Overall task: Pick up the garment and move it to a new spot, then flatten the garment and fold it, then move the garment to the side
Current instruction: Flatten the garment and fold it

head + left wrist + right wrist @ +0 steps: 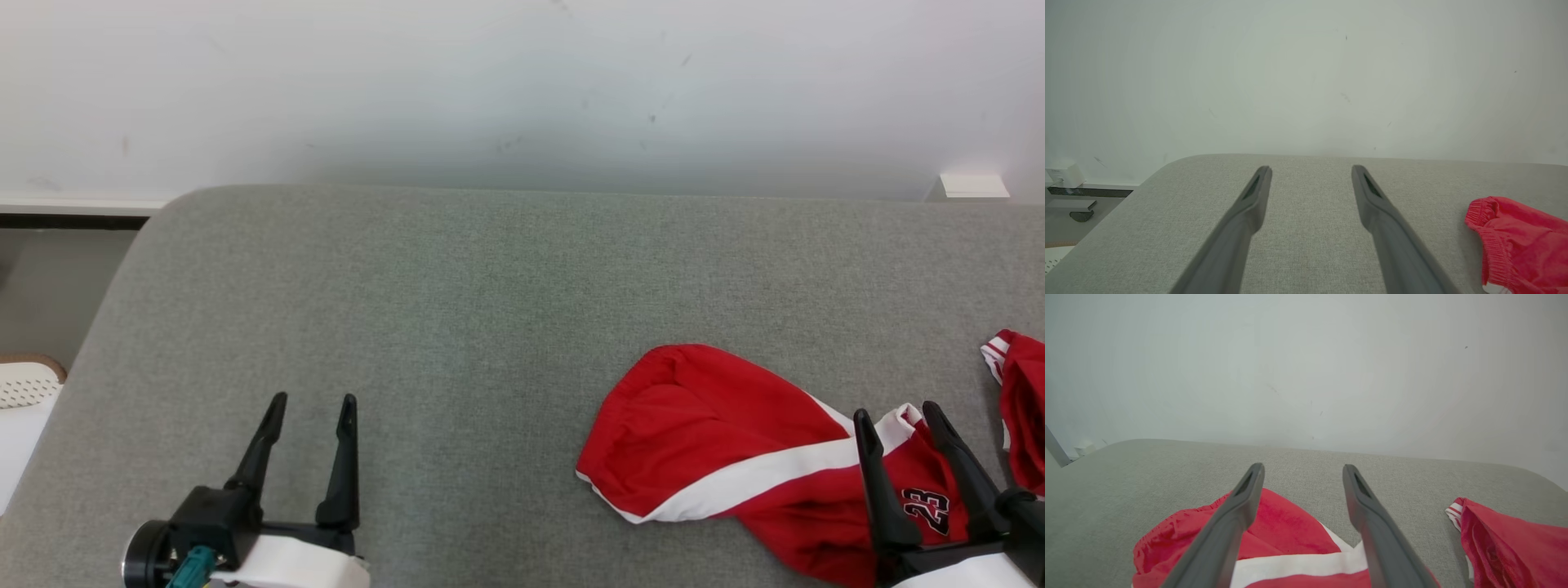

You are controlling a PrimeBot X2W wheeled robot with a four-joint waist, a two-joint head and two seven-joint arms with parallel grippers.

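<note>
Garment (718, 441) down on the right half of the grey cushion (490, 286), bunched rather than flat. Red shorts by the look: soft thin knit, gathered elastic waistband puckered along the far edge, broad white stripe slanting across, a dark 23 printed near the front. Right claw (896, 412) parked directly over that stripe, two long dark tapered fingers spread wide, nothing pinched between them. Probably hovering rather than pressing, though hard to call from above. Sensible spot for it, right over the cloth and ready for a fresh pinch at stripe or hem. Left claw (313, 400) well apart over the bare left half, equally wide, empty, likely waiting above free room for spreading. More red cloth with white trim (1016, 400) at the far right edge, a strip of grey between; same piece or separate, impossible to say. Cushion itself a coarse woven fabric, rounded corner at back left, plain pale wall (522, 82) behind. Judging by the heap, flattening and folding not yet done. Limp stuff, likely to sag and drag on that rough weave if lifted by one point.
</note>
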